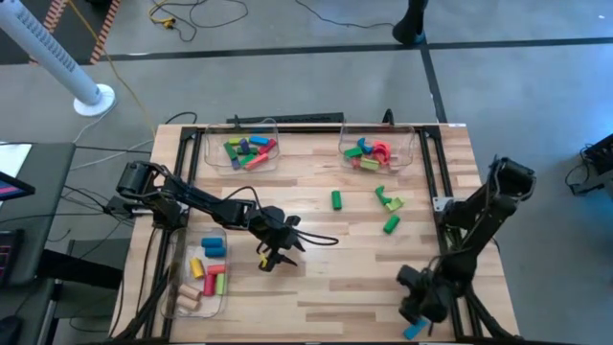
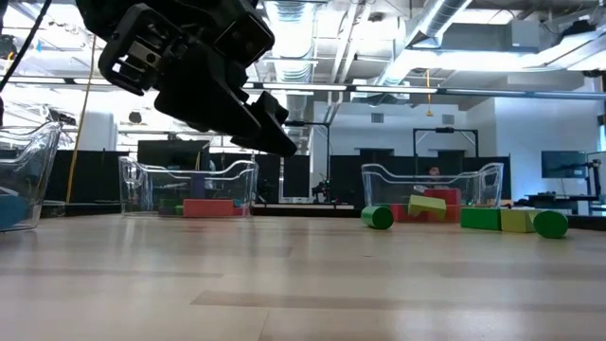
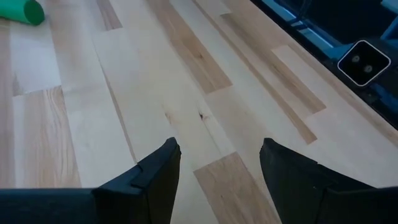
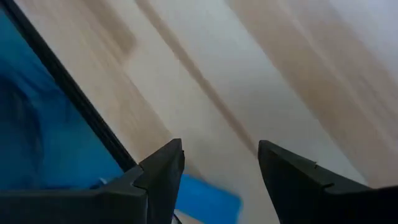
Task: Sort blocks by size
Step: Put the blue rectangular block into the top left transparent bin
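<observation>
Loose green blocks lie on the table right of centre: a cylinder (image 1: 337, 199), a green and yellow-green cluster (image 1: 388, 200) and another green one (image 1: 391, 223); the low view shows them in a row (image 2: 377, 217). My left gripper (image 1: 273, 257) (image 3: 219, 165) hovers open over bare wood near the table's middle, with a green cylinder (image 3: 22, 11) far ahead of it. My right gripper (image 1: 419, 314) (image 4: 221, 158) stands open at the near right corner, tipped down. A blue block (image 4: 208, 199) (image 1: 414, 331) shows low between its fingers. My right gripper has the blue block's end (image 4: 186, 186) right beside one finger, but the view is blurred. Whether the finger touches the block, I cannot tell.
Three clear bins hold sorted blocks: one at the far left (image 1: 239, 146), one at the far right (image 1: 376, 149), one at the near left (image 1: 201, 273). A black rail (image 1: 433, 182) runs along the table's right side. Bare wood lies between the two arms.
</observation>
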Available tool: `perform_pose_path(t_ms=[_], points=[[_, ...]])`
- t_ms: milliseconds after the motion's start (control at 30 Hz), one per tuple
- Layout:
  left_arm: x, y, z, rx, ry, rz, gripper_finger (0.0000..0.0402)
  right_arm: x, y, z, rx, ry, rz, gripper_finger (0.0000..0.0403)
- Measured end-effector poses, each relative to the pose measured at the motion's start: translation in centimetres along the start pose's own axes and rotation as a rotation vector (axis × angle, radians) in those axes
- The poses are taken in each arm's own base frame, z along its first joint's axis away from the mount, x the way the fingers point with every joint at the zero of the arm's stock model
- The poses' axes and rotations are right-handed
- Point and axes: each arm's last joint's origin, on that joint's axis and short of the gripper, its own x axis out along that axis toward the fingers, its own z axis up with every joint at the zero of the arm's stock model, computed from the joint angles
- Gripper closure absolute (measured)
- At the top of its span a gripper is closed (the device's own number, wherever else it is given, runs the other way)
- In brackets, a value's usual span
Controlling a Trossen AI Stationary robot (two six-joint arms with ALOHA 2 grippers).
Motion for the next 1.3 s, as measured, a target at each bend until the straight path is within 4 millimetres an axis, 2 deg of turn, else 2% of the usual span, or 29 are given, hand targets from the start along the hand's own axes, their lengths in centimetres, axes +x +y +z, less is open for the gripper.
perform_pose_path(t_ms=[233,367,467,600,933,1133,1300], points=[[0.0,0.0,0.3,0.006,-0.026,0.003,0.0189,-1.1,0.0,-1.8,-0.049,0.074,-0.132,0.0165],[0.0,0.0,0.4,0.007,-0.041,0.005,0.0189,-1.4,0.2,-2.8,0.062,0.133,-0.140,0.0165],[0.0,0.1,0.5,0.016,-0.050,0.007,0.0189,-1.5,0.6,-3.9,0.178,0.160,-0.082,0.0165],[0.0,0.1,0.5,0.032,-0.049,0.010,0.0189,-0.8,1.4,-4.7,0.238,0.225,-0.020,0.0165],[0.0,0.1,0.5,0.077,-0.048,0.016,0.0189,3.3,2.5,-4.5,0.267,0.257,0.038,0.0165],[0.0,0.1,0.5,0.077,-0.048,0.016,0.0189,4.3,2.7,-3.5,0.292,0.256,0.037,0.0165],[0.0,0.1,0.5,0.074,-0.048,0.017,0.0189,4.5,2.9,-1.9,0.264,0.233,0.030,0.0165]])
